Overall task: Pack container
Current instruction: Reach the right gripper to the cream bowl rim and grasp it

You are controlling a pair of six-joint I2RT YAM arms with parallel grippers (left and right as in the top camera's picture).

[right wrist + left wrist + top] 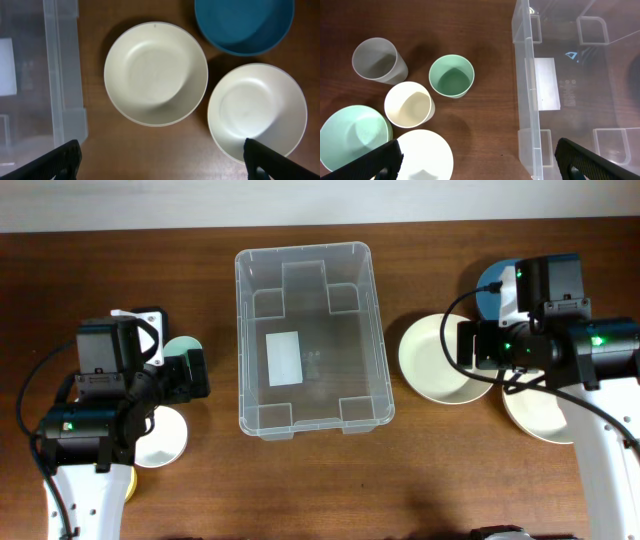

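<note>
We see two arms of one build: the left arm (110, 395) and the right arm (545, 330) each stack blocky black housings on a white lower link (85, 500). Small green lights (68, 425) glow on the housings (more of them on the right), and a black cable (28, 405) loops alongside. The fingers (377, 161) are matte black and finely textured.

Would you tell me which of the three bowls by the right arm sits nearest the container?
The cream bowl just beside the container. The other cream bowl and the blue bowl both lie beyond it, farther from the container.
</note>
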